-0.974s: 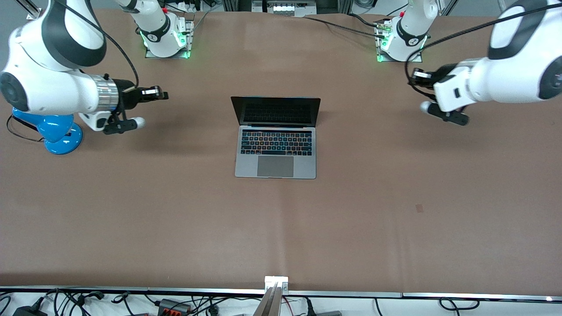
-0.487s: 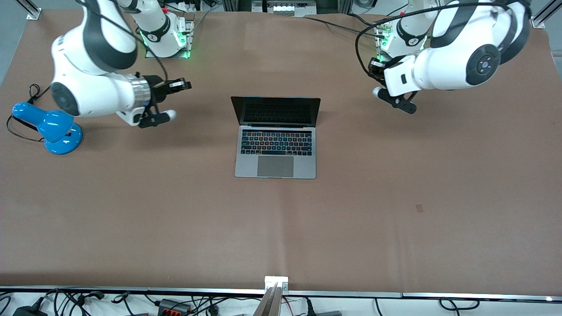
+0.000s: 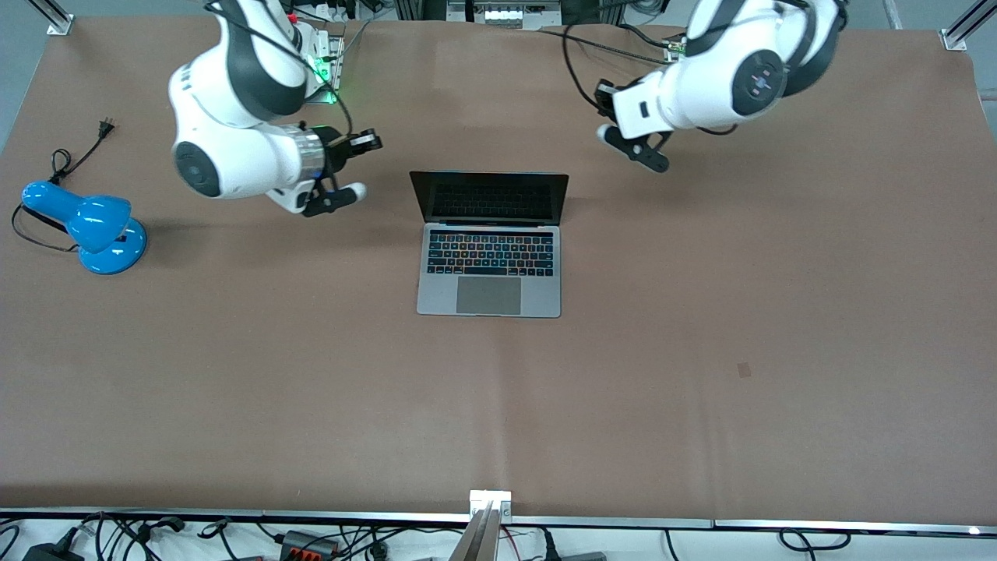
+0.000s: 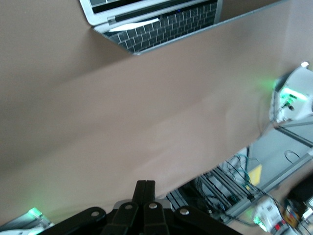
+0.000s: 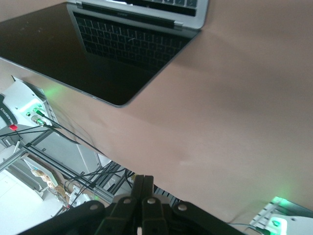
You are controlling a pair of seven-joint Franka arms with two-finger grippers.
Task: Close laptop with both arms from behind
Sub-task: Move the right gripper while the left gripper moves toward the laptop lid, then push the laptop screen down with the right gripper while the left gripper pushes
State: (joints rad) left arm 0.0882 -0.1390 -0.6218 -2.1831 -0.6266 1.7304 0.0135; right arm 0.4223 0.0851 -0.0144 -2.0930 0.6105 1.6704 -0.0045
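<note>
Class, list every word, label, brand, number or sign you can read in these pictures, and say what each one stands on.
None can be read.
Laptop keyboard: key legends too small to read.
Right arm and left arm: round joint marks, too blurred to read.
Blue desk lamp: no text shows.
Right gripper and left gripper: no label shows.

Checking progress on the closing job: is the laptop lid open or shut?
Open: the laptop lid stands up, dark screen and keyboard showing.
</note>
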